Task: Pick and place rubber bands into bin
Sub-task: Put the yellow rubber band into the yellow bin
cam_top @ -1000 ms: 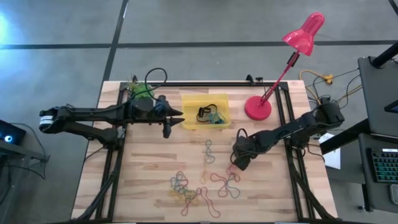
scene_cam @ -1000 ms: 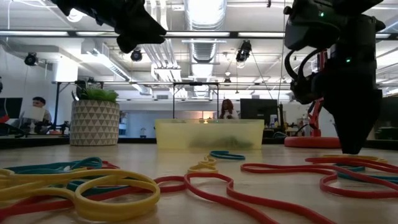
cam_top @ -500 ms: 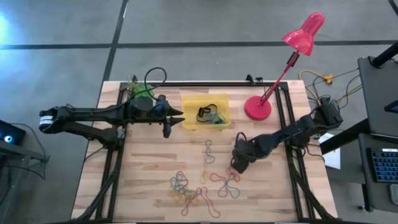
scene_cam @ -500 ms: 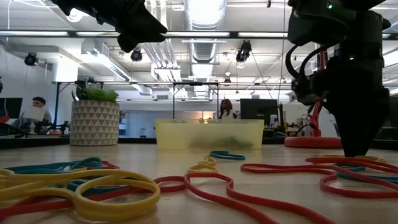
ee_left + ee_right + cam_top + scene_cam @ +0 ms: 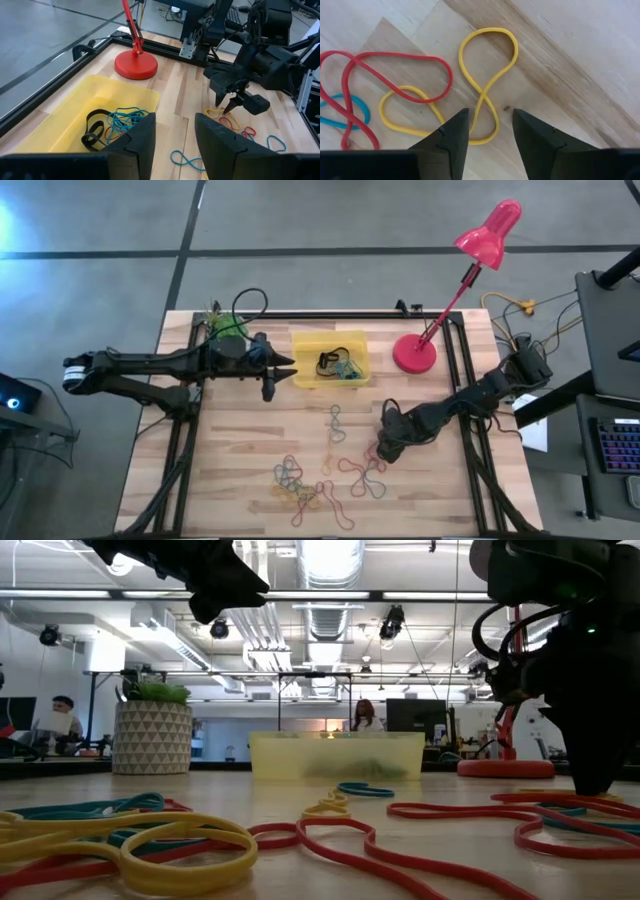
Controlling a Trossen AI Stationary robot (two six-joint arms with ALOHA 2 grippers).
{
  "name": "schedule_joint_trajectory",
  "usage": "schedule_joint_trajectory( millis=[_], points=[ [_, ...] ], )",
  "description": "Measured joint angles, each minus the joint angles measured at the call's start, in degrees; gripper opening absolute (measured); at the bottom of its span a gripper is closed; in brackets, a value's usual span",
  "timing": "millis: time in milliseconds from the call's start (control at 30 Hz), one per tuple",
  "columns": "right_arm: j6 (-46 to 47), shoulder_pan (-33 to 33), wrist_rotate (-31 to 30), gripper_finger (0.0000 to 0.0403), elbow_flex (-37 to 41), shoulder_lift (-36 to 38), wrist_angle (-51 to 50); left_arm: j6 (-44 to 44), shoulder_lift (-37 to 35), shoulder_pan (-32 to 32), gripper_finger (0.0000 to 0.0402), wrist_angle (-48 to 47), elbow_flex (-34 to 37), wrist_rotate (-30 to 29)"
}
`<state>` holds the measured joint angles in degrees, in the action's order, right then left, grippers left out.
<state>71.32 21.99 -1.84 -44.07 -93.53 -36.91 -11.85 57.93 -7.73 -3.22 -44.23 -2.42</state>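
From above, the shallow translucent yellow plastic bin [image 5: 330,359] sits at the far middle of the wooden desk [image 5: 230,470], a few bands already in it. The left gripper [image 5: 283,369] hangs just left of it, fingers parted. The right gripper [image 5: 383,450] is low over the loose coloured rubber bands [image 5: 325,475] nearer the front.

Right wrist view: fingers [image 5: 449,135] spread open, straddling a twisted yellow band [image 5: 482,95], nothing gripped.
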Motion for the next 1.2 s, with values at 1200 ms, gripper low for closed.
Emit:
schedule_joint_trajectory(
  millis=[1200],
  points=[
    [-5.56, 0.34, -6.88, 0.0008, 0.64, 2.71, -0.15, 0.16, 0.0, 0.02, 0.0121, -0.24, -0.04, 0.42]
  ],
)
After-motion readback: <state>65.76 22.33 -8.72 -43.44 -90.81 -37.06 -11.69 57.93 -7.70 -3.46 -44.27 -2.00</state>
